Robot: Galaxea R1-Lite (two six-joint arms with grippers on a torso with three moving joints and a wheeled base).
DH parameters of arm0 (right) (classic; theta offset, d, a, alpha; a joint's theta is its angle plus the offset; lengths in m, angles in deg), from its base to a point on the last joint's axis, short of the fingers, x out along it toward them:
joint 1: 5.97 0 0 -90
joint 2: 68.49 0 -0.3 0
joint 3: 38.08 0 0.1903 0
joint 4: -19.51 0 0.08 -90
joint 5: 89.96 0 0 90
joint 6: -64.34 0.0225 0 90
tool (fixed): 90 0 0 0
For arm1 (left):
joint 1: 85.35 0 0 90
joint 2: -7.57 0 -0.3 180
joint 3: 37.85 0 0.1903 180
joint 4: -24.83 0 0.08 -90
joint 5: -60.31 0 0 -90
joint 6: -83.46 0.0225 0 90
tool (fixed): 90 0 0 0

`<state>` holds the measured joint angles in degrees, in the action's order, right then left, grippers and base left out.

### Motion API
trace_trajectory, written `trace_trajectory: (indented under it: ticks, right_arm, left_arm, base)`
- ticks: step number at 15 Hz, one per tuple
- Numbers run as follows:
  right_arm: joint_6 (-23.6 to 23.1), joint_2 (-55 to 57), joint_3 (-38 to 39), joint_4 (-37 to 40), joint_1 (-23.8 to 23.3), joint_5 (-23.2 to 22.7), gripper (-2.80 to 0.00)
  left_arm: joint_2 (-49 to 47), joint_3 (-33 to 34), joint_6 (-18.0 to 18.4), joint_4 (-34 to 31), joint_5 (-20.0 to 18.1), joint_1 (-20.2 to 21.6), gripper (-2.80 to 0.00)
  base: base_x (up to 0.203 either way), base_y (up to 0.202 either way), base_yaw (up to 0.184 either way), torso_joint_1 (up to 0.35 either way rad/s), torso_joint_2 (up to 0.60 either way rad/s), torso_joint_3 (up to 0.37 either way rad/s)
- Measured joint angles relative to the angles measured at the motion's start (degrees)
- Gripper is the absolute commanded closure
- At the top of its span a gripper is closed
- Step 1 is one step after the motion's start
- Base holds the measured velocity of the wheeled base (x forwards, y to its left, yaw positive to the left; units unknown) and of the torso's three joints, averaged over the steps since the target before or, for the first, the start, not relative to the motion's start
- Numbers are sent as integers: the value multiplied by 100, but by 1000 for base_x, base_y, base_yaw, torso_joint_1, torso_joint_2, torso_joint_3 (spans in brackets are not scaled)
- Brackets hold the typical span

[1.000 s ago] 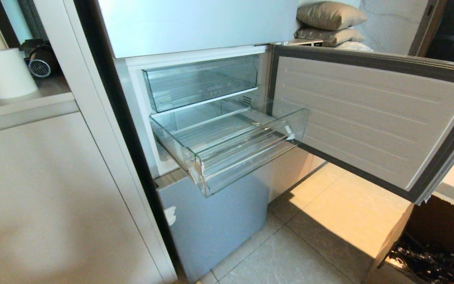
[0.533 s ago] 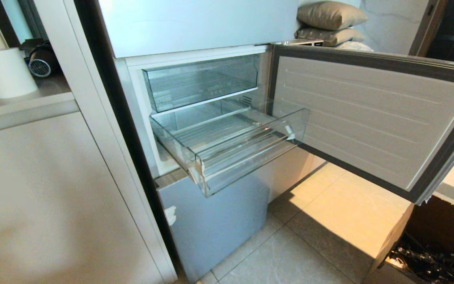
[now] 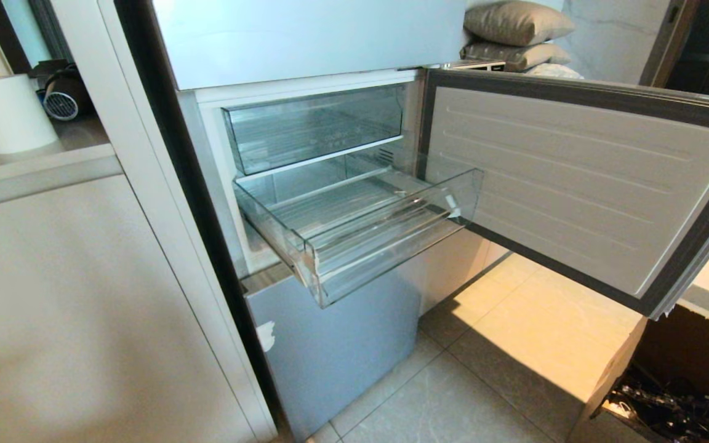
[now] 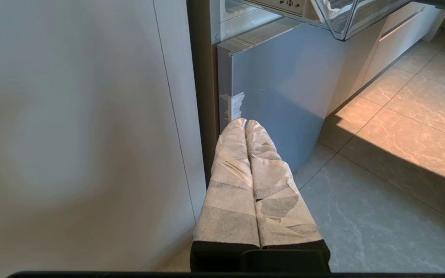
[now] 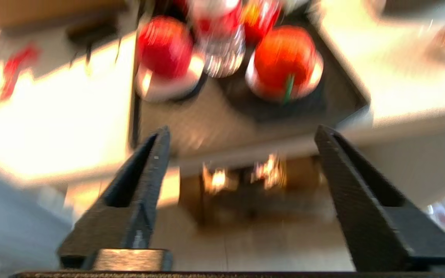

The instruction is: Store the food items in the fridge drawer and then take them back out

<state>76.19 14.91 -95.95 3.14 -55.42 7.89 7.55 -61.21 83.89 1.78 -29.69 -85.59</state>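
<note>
Here the right hand (image 5: 242, 133) gapes before red food items (image 5: 284, 63).

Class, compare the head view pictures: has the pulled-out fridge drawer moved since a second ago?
No. The fridge drawer sticks out just as far past the closed lower door panel beneath it, with its right corner at the same spot against the open door.

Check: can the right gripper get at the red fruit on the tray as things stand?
Probably yes. The right gripper is open and empty, facing the tray. The red fruit lies ahead beyond the fingers, nothing between. The view is blurred, so alignment is uncertain.
</note>
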Motion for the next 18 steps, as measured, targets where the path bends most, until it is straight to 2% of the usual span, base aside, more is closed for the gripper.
trace_trajectory:
  ticks: [4,9,15,18]
  right_arm:
    - [-9,939,-512,-860,-415,-96,-280]
    - [-193,2076,-1449,-1303,-793,-111,-280]
    - [-270,3007,-2086,-1530,-882,-126,-280]
    - [-267,3355,-2317,-1567,-881,-359,-280]
  left_arm:
    - [0,0,0,1,0,0,0]
    - [0,0,0,0,0,-2,0]
    - [0,0,0,1,0,-2,0]
    - [0,0,0,1,0,-2,0]
  base:
    - [0,0,0,0,0,0]
    - [0,0,0,0,0,0]
    - [0,0,0,0,0,0]
    - [0,0,0,0,0,0]
